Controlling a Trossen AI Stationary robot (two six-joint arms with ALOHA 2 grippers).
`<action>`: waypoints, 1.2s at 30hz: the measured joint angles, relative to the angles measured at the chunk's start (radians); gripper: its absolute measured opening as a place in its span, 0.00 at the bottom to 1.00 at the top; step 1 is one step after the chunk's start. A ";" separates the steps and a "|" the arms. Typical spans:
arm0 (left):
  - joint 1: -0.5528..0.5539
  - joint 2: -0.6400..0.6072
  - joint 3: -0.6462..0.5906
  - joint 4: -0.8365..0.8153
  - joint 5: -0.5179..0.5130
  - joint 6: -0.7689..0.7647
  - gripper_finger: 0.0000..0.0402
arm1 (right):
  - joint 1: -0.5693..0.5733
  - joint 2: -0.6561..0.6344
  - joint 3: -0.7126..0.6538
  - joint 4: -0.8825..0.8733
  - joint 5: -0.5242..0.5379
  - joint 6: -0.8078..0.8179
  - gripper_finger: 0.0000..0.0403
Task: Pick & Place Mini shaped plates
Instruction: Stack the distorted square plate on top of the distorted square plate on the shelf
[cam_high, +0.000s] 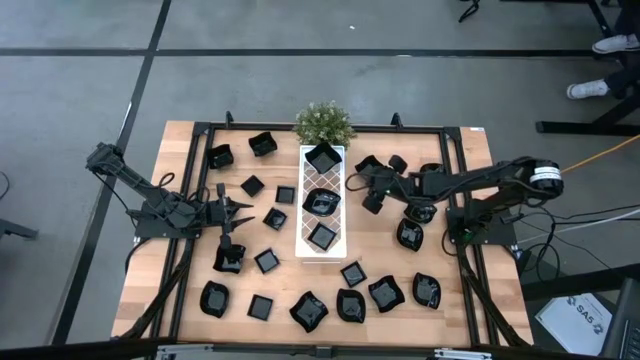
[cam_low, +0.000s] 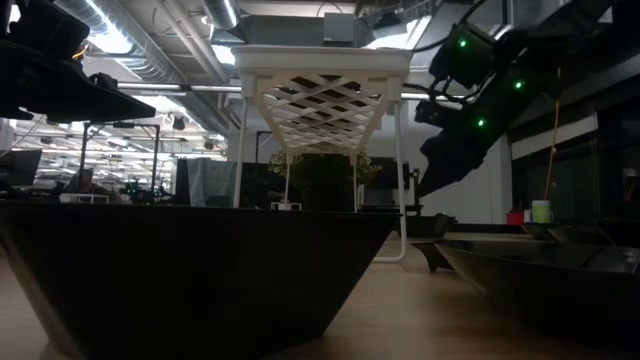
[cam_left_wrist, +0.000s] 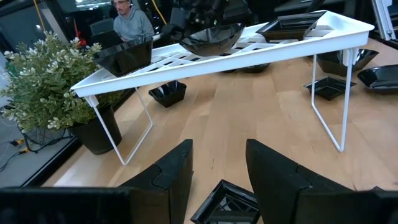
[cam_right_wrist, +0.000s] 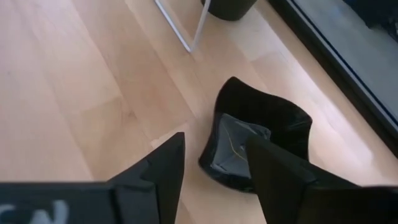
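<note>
Plates (cam_high: 267, 261), small glossy black dishes with square or wavy rims, lie scattered over the wooden table (cam_high: 180, 140), three more on the white tray (cam_high: 305, 240) at its middle; one fills the low view's foreground, hiding most of the table. Right gripper (cam_high: 366, 190), fingers apart and empty, hovers over a wavy plate (cam_right_wrist: 261, 140) just beside the tray's leg. Left gripper (cam_high: 240, 208) stands open over a square plate (cam_left_wrist: 227, 202) cut off by the frame edge, the white tray ahead.

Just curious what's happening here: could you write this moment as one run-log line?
left gripper: open, above table left of tray | right gripper: fingers apart over a black plate, nothing held | tray: three plates on it
</note>
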 joint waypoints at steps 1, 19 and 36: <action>0.000 0.000 0.000 0.000 0.000 0.000 0.36 | -0.004 0.011 0.000 0.011 0.000 0.000 0.42; 0.000 0.000 0.000 0.000 0.000 0.000 0.36 | -0.032 0.159 -0.001 0.116 -0.009 -0.013 0.42; 0.000 0.000 0.000 0.000 0.000 0.000 0.36 | -0.046 0.174 -0.001 0.127 -0.007 -0.023 0.11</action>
